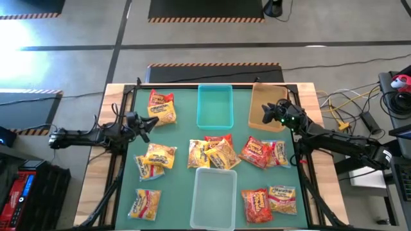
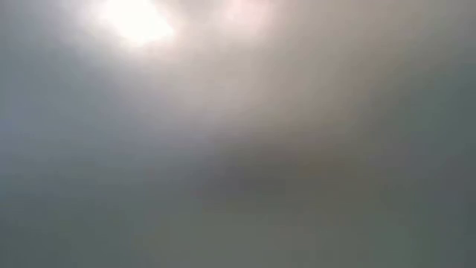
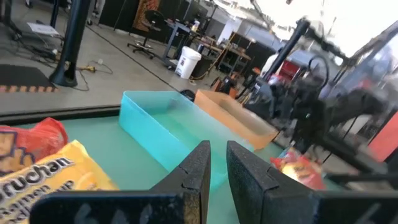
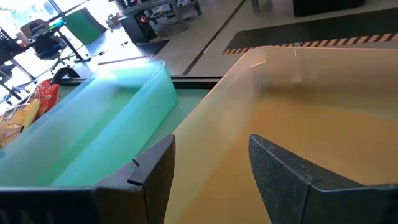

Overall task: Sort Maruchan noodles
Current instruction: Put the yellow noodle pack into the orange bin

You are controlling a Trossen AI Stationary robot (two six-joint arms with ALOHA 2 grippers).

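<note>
High view: the left gripper (image 1: 149, 123), fingers together and empty, hovers at the green mat's left edge just beside two crinkly red and yellow Maruchan noodle packets (image 1: 162, 107); its arm reaches in level from the left. The right gripper (image 1: 268, 113) sits over the tan rectangular bin (image 1: 259, 94), fingers parted, holding nothing. More packets lie scattered between the teal plastic bin (image 1: 215, 106) and the clear bin (image 1: 214, 197).

Low view: only a grey blur.

Left wrist view: closed dark fingers (image 3: 245, 177) point at the teal bin.

Right wrist view: spread fingers (image 4: 292, 174) hang above the tan bin's floor.
</note>
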